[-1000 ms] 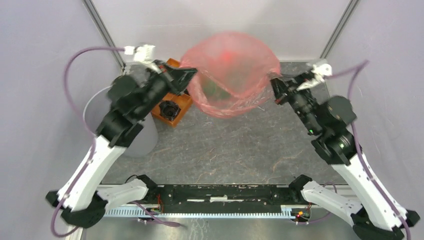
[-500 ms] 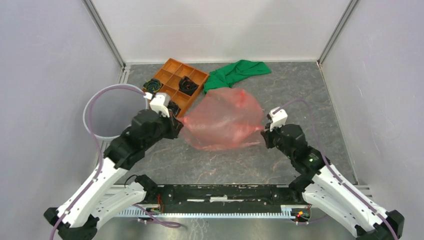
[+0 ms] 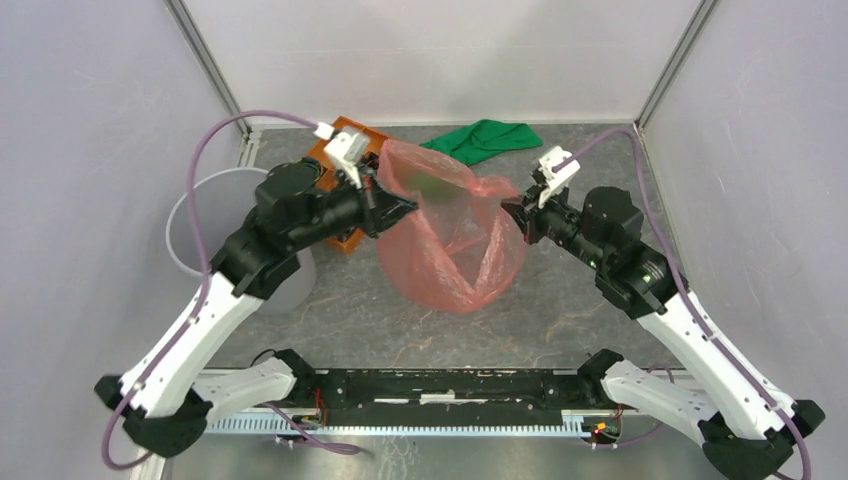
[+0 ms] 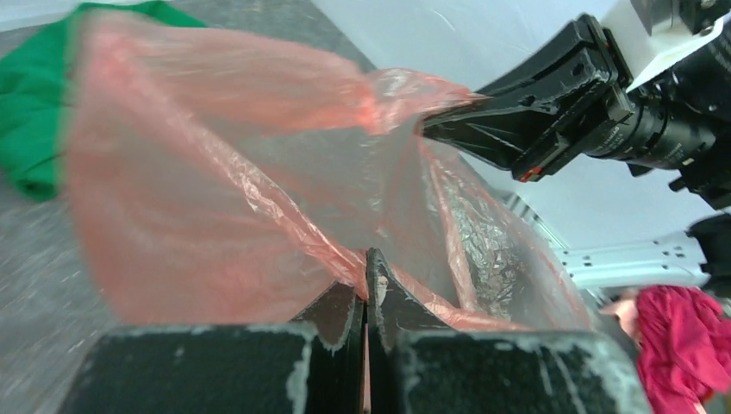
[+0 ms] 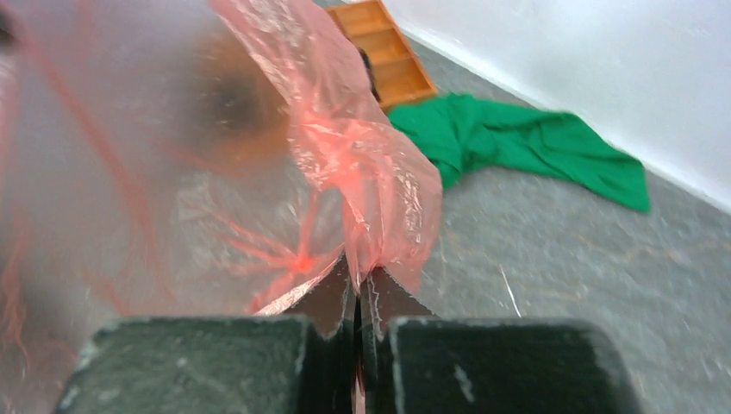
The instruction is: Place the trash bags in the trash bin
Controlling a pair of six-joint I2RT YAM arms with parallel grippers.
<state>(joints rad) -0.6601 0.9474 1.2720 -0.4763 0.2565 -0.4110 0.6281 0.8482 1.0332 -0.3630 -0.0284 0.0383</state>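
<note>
your left gripper [image 3: 405,207] and right gripper [image 3: 508,212] face each other over mid-table, both arms raised and elbows bent inward, each pair of jaws pinched tight on an edge of the trash bag [image 3: 455,265].

Even, diffuse light from overhead fills the top view, bright and free of glare. The pale walls [image 3: 90,150] carry a faint lilac cast, and only soft, weak shadows lie on the grey table [image 3: 560,320]. The translucent trash bag [image 3: 450,250] glows red-pink, with small white glints along its creases. In the left wrist view its left edge and the green cloth [image 4: 30,129] are smeared with blur. In the right wrist view the film's left part is a hazy blur and the orange tray [image 5: 388,60] looks soft, while the cloth is sharper.
</note>
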